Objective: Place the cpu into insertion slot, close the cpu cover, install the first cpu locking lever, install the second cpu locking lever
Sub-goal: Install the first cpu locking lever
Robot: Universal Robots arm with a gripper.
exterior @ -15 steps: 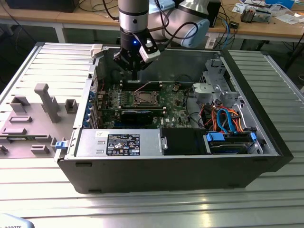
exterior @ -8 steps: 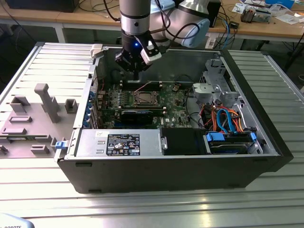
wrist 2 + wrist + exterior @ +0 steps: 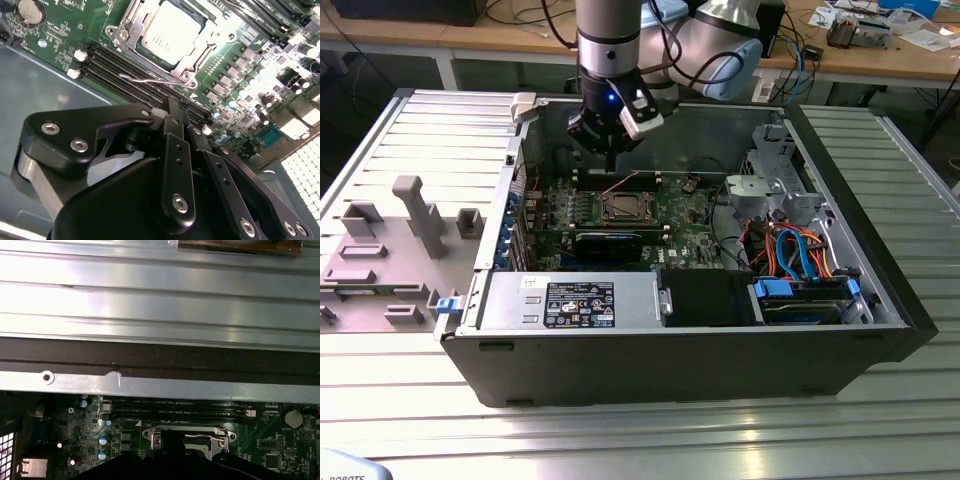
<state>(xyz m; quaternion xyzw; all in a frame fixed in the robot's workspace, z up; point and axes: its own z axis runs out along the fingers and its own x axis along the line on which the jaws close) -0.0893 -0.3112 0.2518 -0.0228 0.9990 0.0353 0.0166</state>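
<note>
tool [image 3: 179, 117] fingers closed together, empty | hovering beside cpu [image 3: 172, 31] | cpu seated under cpu cover [image 3: 125, 30]

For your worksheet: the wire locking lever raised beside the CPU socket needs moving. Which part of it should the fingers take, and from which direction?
Judging by its shape, take the locking lever at its kinked free end, coming from above. It is a thin wire slanting up from the socket's corner across the memory slots, so its raised bend seems to offer purchase.
</note>
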